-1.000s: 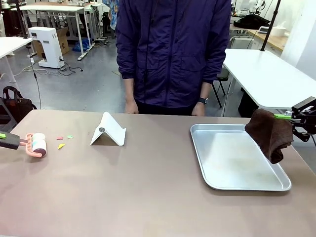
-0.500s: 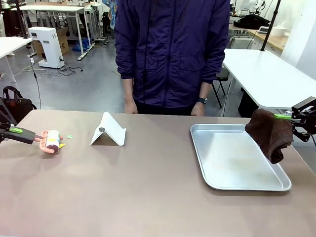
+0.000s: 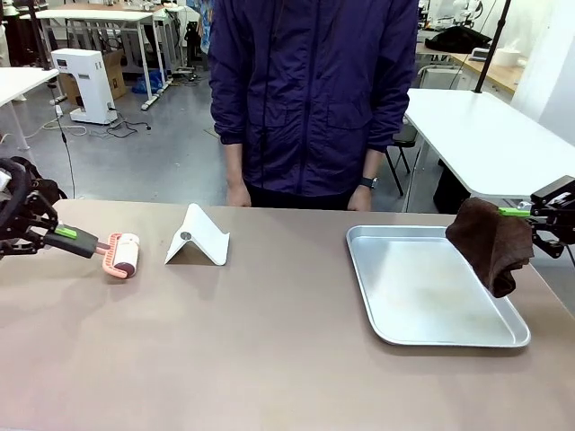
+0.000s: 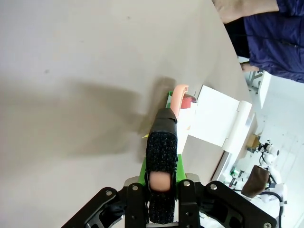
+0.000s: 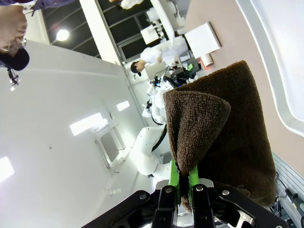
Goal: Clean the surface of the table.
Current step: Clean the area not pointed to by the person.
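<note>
We judge the desk (image 3: 269,359) heavy, rigid and smooth: nothing to grip, only a flat top to work over. It spreads before us with its long axis running left to right. Our left claw (image 3: 56,235) is clamped on a lint roller (image 3: 121,254) at the desk's left end, and our right claw (image 3: 526,214) is pinched tight on a brown cloth (image 3: 490,242) by the tray (image 3: 386,332).

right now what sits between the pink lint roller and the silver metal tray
In the front view, a white folded stand sits right of the pink lint roller; from it to the silver metal tray, only bare tan tabletop.
</note>
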Available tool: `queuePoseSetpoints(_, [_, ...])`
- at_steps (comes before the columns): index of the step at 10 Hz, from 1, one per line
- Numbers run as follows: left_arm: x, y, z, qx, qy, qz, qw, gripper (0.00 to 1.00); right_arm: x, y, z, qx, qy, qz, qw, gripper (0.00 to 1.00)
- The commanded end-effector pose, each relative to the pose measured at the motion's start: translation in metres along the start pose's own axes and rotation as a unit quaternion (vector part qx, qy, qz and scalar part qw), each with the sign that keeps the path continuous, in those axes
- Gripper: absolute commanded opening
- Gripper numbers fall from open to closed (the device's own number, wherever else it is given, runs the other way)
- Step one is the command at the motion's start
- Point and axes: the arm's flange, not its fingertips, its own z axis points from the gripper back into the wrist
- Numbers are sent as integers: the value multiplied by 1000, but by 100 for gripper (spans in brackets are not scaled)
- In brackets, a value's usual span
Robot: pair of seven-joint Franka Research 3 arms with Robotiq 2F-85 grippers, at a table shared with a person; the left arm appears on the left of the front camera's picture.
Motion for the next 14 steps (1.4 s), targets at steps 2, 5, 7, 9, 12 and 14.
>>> queuePoseSetpoints(2, [3,14,-45,98,21,-15,995,22,1,5,-2,6,0,4,1000,9])
queuePoseSetpoints(5, [3,10,-45,100,22,-15,995,22,1,5,-2,6,0,4,1000,9])
queuePoseSetpoints(7, [2,11,-38,81,16,-20,996,22,1,5,-2,6,0,4,1000,9])
queuePoseSetpoints(9, [-10,6,-14,-17,12,-70,997,22,1,5,-2,6,0,4,1000,9])
queuePoseSetpoints(12, [-24,16,36,-103,-2,-89,991,22,1,5,-2,6,0,4,1000,9])
queuePoseSetpoints(14, [-42,33,73,-180,1,-124,976,22,1,5,-2,6,0,4,1000,9])
